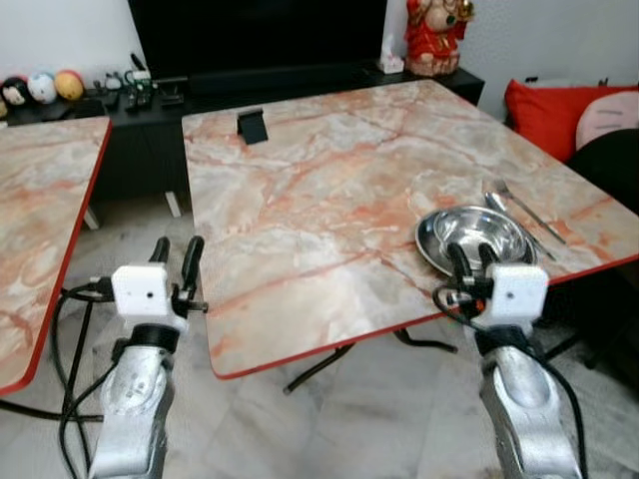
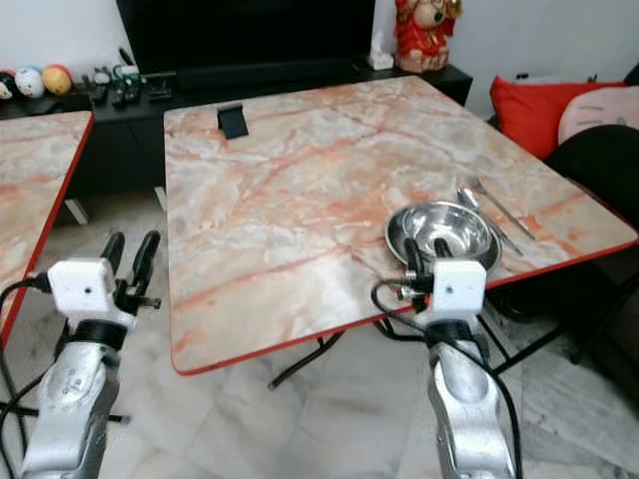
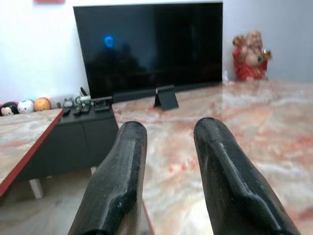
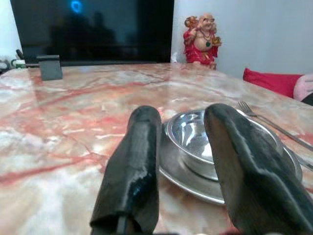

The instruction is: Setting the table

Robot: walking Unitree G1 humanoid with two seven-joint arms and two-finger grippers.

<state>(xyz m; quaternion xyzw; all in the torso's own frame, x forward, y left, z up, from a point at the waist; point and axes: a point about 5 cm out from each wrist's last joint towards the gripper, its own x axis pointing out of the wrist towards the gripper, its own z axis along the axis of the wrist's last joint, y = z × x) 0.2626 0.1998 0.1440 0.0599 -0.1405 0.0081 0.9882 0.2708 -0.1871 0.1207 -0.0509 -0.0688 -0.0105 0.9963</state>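
The left gripper (image 1: 176, 261) is hovering off the 9 o'clock edge of the red-rimmed marble table (image 1: 329, 200), its jaws standing narrowly apart and empty. At the table's 4 o'clock corner, a shiny steel bowl (image 1: 477, 232) is sitting in a round steel plate (image 1: 429, 244), with a fork (image 1: 529, 212) lying just beside. The right gripper (image 1: 472, 261) is pointing at the bowl from its 6 o'clock side, jaws parted around nothing.
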